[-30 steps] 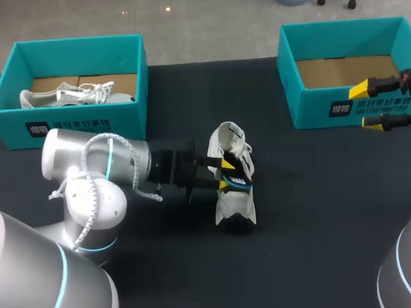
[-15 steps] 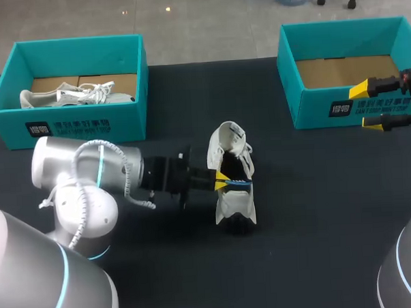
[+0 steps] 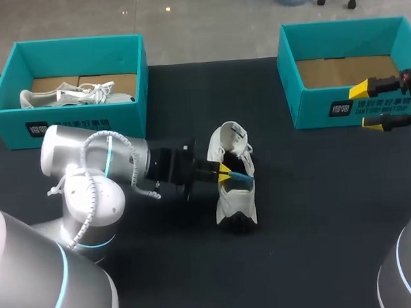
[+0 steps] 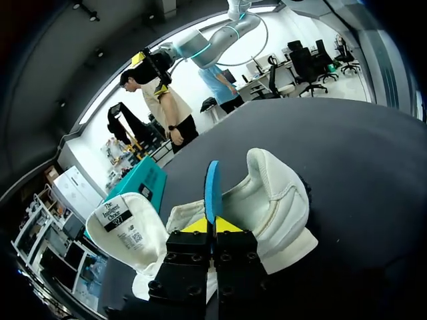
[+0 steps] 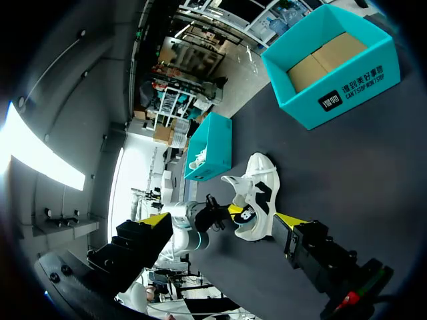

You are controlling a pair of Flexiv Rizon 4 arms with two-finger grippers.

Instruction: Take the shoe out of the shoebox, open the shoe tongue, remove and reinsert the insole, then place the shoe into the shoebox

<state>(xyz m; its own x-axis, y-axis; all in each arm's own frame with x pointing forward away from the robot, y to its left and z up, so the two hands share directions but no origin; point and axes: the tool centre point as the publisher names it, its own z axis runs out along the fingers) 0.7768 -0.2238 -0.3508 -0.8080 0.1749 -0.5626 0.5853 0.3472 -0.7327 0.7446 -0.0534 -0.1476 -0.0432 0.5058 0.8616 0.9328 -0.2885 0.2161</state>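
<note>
A second shoe [image 3: 73, 95] lies in the left box [image 3: 75, 129]. At mid-tabletop [image 3: 310, 204] the shoe [image 3: 235, 202] stands on its sole, and the left fingers [image 3: 225, 172] pinch the blue insole [image 4: 212, 187] standing out of its opening. The right fingers [image 3: 360, 90] are spread before the right box [image 3: 326, 112].

The shoe [image 3: 233, 194] is found at mid-desk [image 3: 317, 210], the left pincer [image 3: 225, 173] set at its left side, the insole [image 4: 212, 192] pinched between the fingers. The left shoebox [image 3: 81, 125], a second shoe [image 3: 73, 95] inside, is placed far left. The right shoebox [image 3: 313, 112] is placed far right, with the right pincer [image 3: 364, 107] before it.
</note>
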